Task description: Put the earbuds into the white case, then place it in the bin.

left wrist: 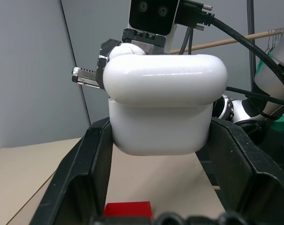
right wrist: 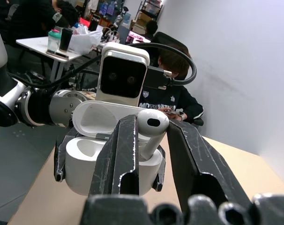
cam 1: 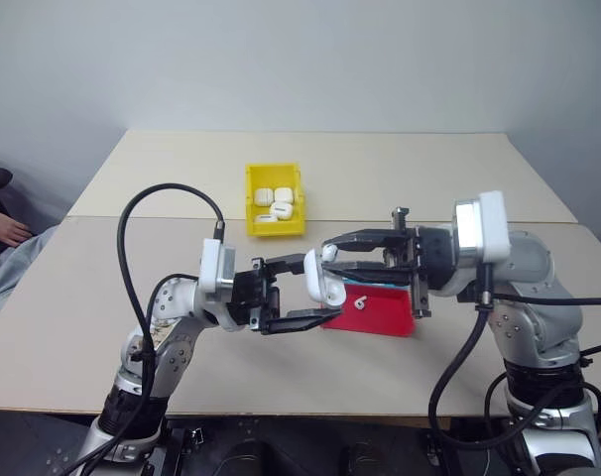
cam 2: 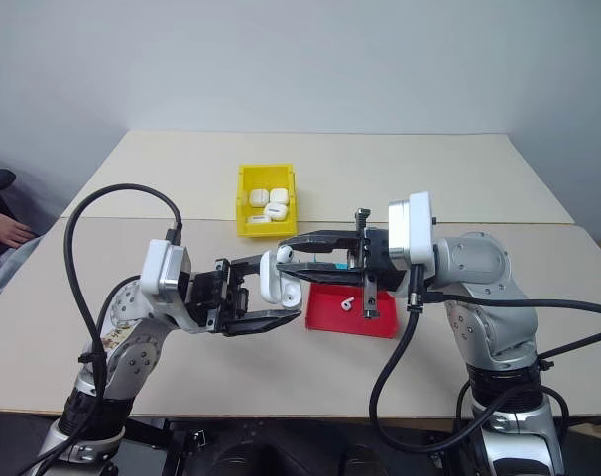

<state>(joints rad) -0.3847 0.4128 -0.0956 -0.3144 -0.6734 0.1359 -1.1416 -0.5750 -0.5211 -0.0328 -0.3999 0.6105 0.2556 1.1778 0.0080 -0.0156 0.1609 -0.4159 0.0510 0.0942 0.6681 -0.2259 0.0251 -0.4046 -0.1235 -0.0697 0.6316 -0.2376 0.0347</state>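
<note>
My left gripper [cam 1: 313, 291] is shut on the white case [cam 1: 320, 278], holding it above the table's near side with its lid flipped open [right wrist: 104, 117]. From the right, my right gripper [cam 1: 329, 260] comes in level. It is shut on one earbud [right wrist: 150, 127], whose stem points down over the case's open body [right wrist: 83, 161]. A second earbud [cam 1: 361, 302] lies in the red tray [cam 1: 385, 319] just below the two grippers. The yellow bin [cam 1: 252, 198] stands farther back on the table and holds several white cases [cam 1: 277, 206].
The red tray sits close under both grippers near the table's front edge. A seam runs across the table under the front part of the bin. A person's arm and leg [cam 1: 1, 238] show at the far left, off the table.
</note>
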